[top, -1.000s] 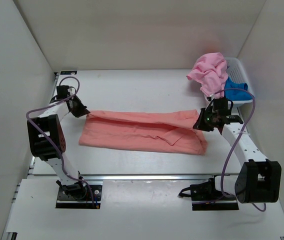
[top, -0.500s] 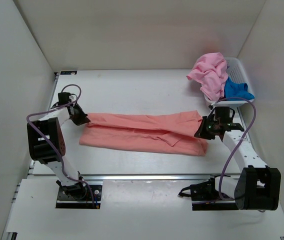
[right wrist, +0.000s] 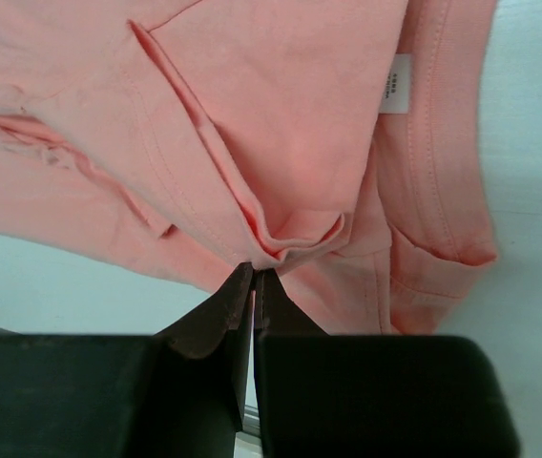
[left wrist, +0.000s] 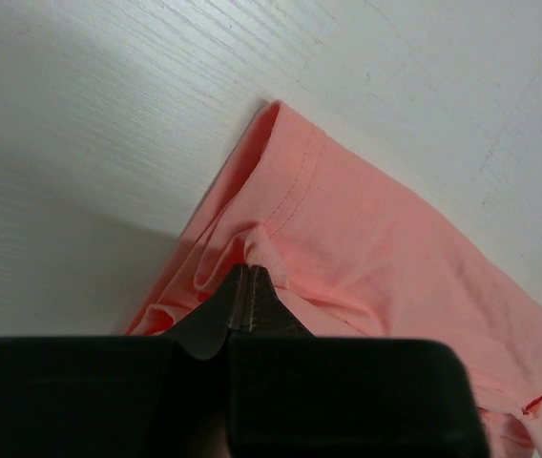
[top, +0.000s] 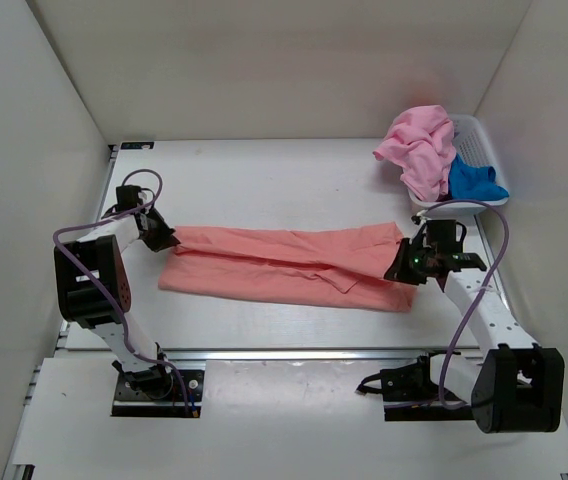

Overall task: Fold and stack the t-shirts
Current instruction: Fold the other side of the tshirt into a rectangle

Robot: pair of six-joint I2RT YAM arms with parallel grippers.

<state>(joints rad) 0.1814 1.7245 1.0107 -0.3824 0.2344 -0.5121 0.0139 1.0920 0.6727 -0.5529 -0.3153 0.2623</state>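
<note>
- Across the middle of the top view, the salmon-coral t-shirt lies as a long band on the worktop, stretched between the two arms.
- At the band's left end, the left gripper is clenched on a pinch of the hem. The left wrist view shows cloth bunched right at its closed tips.
- At the right end, the right gripper is clamped on a small fold of fabric. In the right wrist view, the neck label sits toward the upper right.
- Over the last second both grippers have come down the frame toward the arm bases, the right one further than the left.
- The held upper edge has travelled with them over the layer beneath, so the band now looks narrower.
- This reads as a lengthwise fold under way. The carried edge has not reached the shirt's lower edge, but the fold looks nearly ready for release.
- At the upper right of the frame, the lighter pink t-shirt is heaped over the white basket, with the bright blue t-shirt beside it.
- Neither of those shirts has shifted. With two shirts untouched and nothing stacked, the task looks to be at an early stage.
</note>
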